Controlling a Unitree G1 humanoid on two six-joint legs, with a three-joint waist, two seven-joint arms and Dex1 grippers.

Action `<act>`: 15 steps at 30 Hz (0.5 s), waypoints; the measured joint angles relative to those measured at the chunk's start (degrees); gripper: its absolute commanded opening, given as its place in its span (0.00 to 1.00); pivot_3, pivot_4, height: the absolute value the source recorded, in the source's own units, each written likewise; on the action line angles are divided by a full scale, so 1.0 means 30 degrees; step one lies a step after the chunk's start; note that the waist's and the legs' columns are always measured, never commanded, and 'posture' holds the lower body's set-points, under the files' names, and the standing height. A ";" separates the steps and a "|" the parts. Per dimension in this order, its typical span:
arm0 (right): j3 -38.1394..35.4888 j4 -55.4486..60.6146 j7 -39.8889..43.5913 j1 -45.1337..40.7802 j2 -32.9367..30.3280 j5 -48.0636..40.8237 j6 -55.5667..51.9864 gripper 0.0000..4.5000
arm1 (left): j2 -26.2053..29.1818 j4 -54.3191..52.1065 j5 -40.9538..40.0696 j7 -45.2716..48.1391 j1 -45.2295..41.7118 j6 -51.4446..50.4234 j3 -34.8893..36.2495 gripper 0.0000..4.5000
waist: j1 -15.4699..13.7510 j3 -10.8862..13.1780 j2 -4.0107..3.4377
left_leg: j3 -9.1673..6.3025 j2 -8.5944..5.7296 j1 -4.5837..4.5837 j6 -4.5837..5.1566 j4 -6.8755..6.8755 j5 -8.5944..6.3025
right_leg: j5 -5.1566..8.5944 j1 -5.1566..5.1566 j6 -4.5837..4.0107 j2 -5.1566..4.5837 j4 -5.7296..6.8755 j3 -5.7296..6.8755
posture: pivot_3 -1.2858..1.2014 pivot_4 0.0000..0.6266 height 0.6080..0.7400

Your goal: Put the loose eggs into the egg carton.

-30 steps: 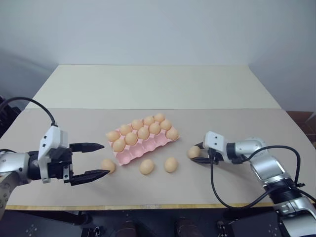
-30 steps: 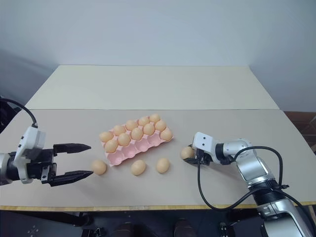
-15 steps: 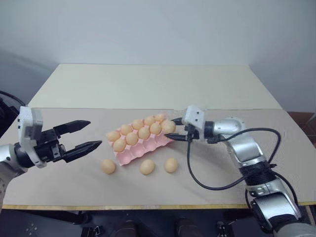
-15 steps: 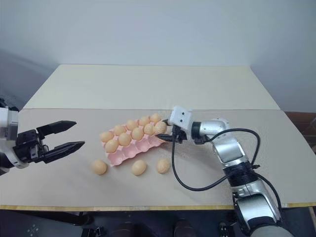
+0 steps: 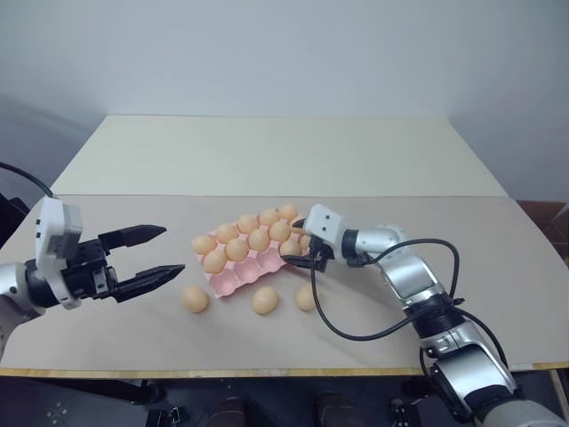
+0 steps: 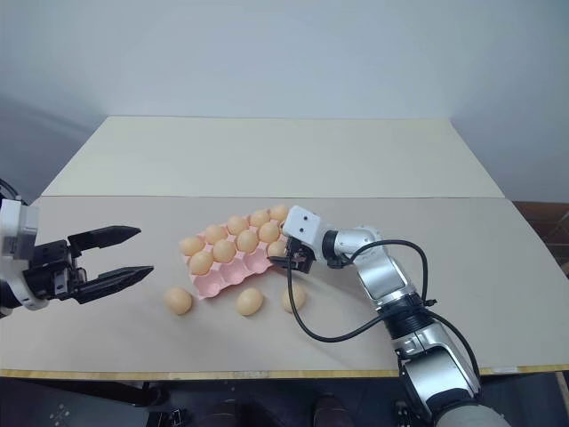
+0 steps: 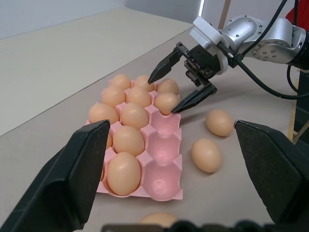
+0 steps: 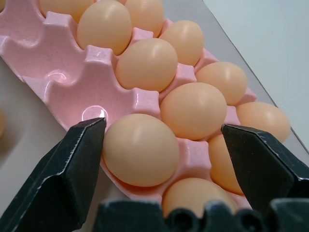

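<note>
Eggs still loose [image 5: 264, 300] lie just below the right gripper [image 5: 298, 250], gaping empty over the egg carton [image 5: 258, 267]; nearest arm.

The pink egg carton [image 5: 258, 267] lies flat and slantwise mid-table, twelve tan eggs seated, three near-row cups empty. Three loose eggs [image 5: 264, 300] rest around its 6 o'clock side.

table [image 5: 498, 267] | egg carton [image 5: 253, 267] | three loose eggs [image 5: 264, 301]
</note>
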State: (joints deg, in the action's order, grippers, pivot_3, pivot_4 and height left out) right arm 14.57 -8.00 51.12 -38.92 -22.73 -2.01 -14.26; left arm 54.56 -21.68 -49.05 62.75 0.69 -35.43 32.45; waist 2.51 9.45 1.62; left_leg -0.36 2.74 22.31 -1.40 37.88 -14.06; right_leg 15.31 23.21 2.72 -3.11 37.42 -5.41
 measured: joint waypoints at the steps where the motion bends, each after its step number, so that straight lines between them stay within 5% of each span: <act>1: -0.0572 0.0576 0.0205 0.0277 -0.0309 -0.0594 -0.0116 0.99 | 0.0099 0.0002 0.0061 0.0153 0.0012 0.0003 -0.0035 1.00 | -0.0012 0.0000 0.0000 | 0.0000 0.0000 0.0000 0.0000 0.0000 0.0000 | 0.0000 -0.0003 0.0000 0.0000 -0.0004 0.0001 | 0.52 0.24 1.00; 15: -0.7148 0.9303 0.7677 0.8811 -0.9481 -0.9236 -0.3028 0.99 | 0.0913 0.2992 0.2001 0.4798 0.0982 0.2309 -0.0658 1.00 | 0.0136 0.0002 -0.0001 | 0.0018 0.0010 -0.0030 0.0003 -0.0012 -0.0001 | 0.0005 -0.0044 0.0005 0.0009 -0.0061 -0.0012 | 0.52 0.24 1.00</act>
State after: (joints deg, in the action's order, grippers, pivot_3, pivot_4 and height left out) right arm -6.88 19.91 74.15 -12.49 -51.17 -29.72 -23.34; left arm 57.30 -12.71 -43.05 77.15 3.63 -28.50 30.48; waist 2.91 9.46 1.61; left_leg -0.30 2.77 22.22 -1.40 37.85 -14.07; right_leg 15.32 23.08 2.73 -3.08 37.23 -5.44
